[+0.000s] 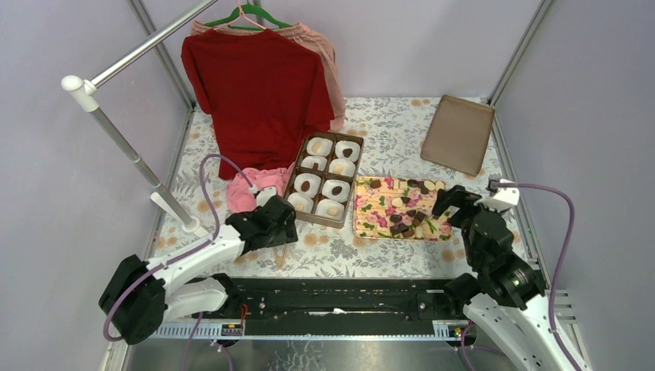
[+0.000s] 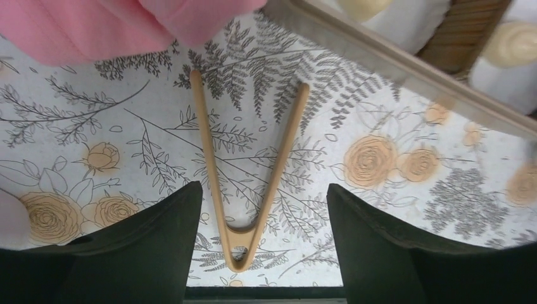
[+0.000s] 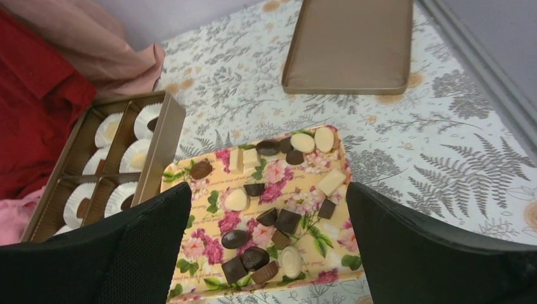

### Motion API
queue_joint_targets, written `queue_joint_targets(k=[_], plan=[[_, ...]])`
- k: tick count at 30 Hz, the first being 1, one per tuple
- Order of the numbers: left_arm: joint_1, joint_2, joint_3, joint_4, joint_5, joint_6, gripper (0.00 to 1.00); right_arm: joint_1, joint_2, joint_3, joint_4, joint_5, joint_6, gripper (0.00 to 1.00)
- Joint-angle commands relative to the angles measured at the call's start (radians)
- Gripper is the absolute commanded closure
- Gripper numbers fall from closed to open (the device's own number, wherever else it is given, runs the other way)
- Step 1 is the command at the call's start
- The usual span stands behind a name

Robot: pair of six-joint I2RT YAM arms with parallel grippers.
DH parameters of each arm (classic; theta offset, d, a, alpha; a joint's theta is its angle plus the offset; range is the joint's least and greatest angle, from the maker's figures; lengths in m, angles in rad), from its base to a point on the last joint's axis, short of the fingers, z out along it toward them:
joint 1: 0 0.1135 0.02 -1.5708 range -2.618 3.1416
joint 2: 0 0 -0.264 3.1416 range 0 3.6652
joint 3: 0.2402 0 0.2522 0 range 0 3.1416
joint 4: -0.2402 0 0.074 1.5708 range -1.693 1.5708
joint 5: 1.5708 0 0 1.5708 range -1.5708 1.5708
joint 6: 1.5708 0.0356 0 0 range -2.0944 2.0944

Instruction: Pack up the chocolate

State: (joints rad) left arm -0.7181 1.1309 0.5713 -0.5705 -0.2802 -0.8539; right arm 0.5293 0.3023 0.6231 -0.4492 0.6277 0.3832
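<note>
Chocolate pieces [image 3: 254, 189], dark, tan and cream, lie scattered at all angles on the floral tray [image 3: 297, 201]; left gripper [image 2: 265, 190] and right gripper [image 3: 267, 187] gape open.

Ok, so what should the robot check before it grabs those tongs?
1. Is the left hand open: ok.
2. Are the tongs lying flat under that hand, not yet gripped: ok.
3. Is the pink cloth off the tongs: ok.
4. Is the right hand open above the flowered tray: ok.
5. Are there chocolates on the tray: ok.
6. Are any paper cups in the gold box free: cannot tell.
</note>
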Motion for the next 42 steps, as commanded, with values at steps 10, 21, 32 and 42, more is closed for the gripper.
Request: queue_joint_targets(k=[10,21,32,42], plan=[[0.12,-0.04,0.278,0.034,-0.016,0.268,0.01,0.003,0.246,-0.043,0.188,-0.179,0.056,0.0],[0.292,0.318,0.48,0.301,0.133,0.362,0.21,0.004,0.288,-0.037,0.174,-0.21,0.066,0.0],[0.327,0.622,0.667,0.274,0.048,0.472,0.39,0.004,0.275,-0.048,0.164,-0.218,0.074,0.0],[0.343,0.689,0.686,0.255,0.138,0.501,0.65,0.003,0.269,-0.061,0.164,-0.22,0.082,0.0]])
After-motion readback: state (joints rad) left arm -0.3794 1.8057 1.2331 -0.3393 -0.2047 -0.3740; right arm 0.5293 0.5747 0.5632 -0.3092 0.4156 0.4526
